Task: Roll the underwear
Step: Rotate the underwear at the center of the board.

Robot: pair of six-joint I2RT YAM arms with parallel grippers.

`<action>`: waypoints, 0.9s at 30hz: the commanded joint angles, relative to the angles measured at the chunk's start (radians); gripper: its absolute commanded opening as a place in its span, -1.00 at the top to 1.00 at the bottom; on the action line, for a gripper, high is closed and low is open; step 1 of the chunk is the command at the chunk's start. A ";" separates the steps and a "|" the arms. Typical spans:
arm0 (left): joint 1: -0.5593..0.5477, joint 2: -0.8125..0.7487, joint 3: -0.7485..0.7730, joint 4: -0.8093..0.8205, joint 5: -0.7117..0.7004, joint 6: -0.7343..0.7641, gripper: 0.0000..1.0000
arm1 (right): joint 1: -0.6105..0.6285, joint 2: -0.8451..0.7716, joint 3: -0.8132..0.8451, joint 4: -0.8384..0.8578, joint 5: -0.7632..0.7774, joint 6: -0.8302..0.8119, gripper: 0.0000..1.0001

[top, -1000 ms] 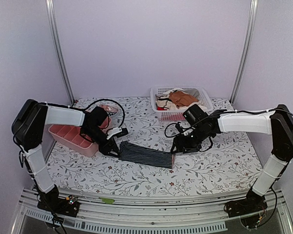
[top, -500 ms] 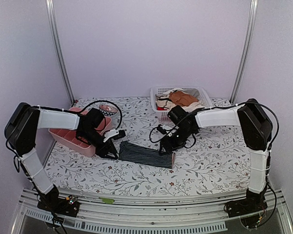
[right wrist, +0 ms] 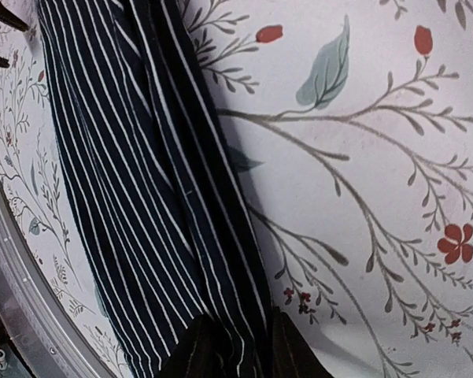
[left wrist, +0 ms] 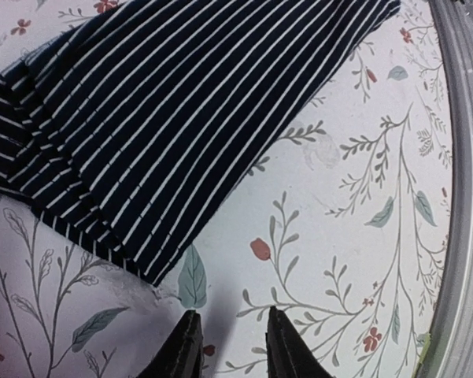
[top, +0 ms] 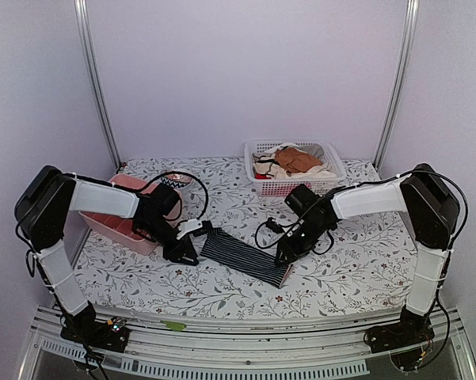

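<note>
The underwear (top: 244, 256), dark navy with thin white stripes, lies folded into a long strip on the floral tablecloth, slanting from upper left to lower right. My left gripper (top: 190, 252) is low at the strip's left end. In the left wrist view its jaws (left wrist: 234, 348) stand a little apart over bare cloth, just off the underwear's corner (left wrist: 153, 264). My right gripper (top: 283, 257) is at the strip's right end. In the right wrist view (right wrist: 240, 350) its fingers straddle the striped fabric's edge (right wrist: 142, 197).
A pink compartment tray (top: 115, 226) stands at the left behind the left arm, with a small patterned roll (top: 173, 179) at its far end. A white basket (top: 257, 150) of orange-brown and cream garments stands at the back. The metal front rail (left wrist: 464, 197) runs close by.
The strip has shifted toward the front right and now slants more. The right gripper moved down onto its right end. The left gripper has come off the left end.
</note>
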 commanded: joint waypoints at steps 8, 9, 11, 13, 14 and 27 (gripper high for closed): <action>-0.042 0.217 0.169 0.102 -0.107 -0.143 0.45 | -0.023 -0.122 -0.114 0.049 -0.079 0.171 0.18; -0.039 0.242 0.197 0.096 -0.115 -0.144 0.46 | -0.031 -0.132 -0.119 0.050 -0.077 0.180 0.14; -0.036 0.282 0.260 0.081 -0.131 -0.134 0.47 | -0.047 -0.153 -0.127 0.052 -0.076 0.197 0.08; -0.034 0.320 0.322 0.069 -0.133 -0.119 0.47 | -0.064 -0.170 -0.137 0.054 -0.080 0.211 0.06; -0.034 0.341 0.361 0.067 -0.136 -0.108 0.47 | -0.076 -0.177 -0.143 0.056 -0.090 0.223 0.06; 0.002 0.545 0.715 -0.104 -0.157 -0.022 0.37 | -0.096 -0.106 -0.155 0.184 -0.316 0.351 0.04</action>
